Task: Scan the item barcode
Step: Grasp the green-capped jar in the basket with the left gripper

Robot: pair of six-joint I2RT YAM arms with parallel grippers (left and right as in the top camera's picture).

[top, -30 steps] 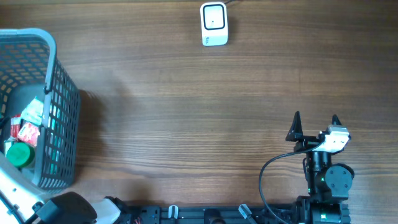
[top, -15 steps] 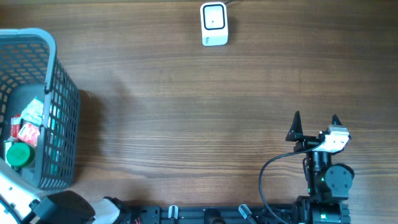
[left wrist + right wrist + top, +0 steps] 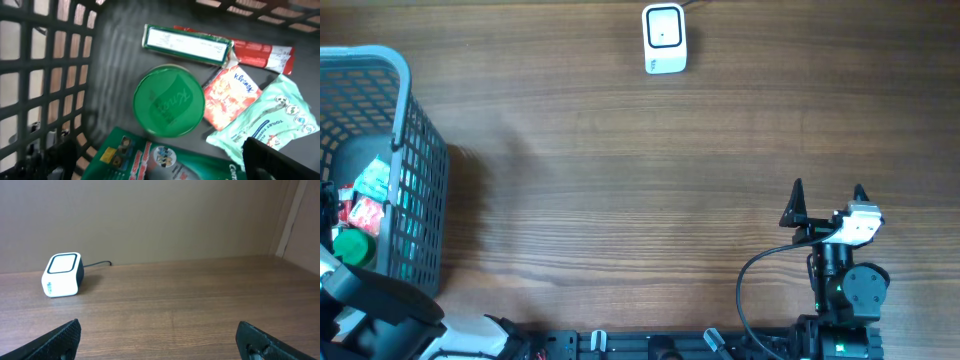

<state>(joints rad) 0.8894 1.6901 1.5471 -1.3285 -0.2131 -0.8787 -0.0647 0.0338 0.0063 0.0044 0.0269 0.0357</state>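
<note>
Green-lidded tub [image 3: 169,102], likeliest pick, sits in basket [image 3: 420,200] just ahead of left pincer [image 3: 155,150]. Jaws wide apart, nothing held. Best descend straight, straddle lid rim, clear red packet [image 3: 231,95] beside it. Right pincer [image 3: 157,330] released; scanner [image 3: 61,274] far ahead-left.

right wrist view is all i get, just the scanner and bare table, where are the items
Observer: In a grey basket at the left edge of the table, per the overhead.
Operator: whats in it
Observer: The left wrist view shows a round green lid, a red Kleenex packet and a mint tissue pack, among others.
Operator: left arm got one yet
Observer: No, the left gripper hangs open above them, holding nothing.
</note>
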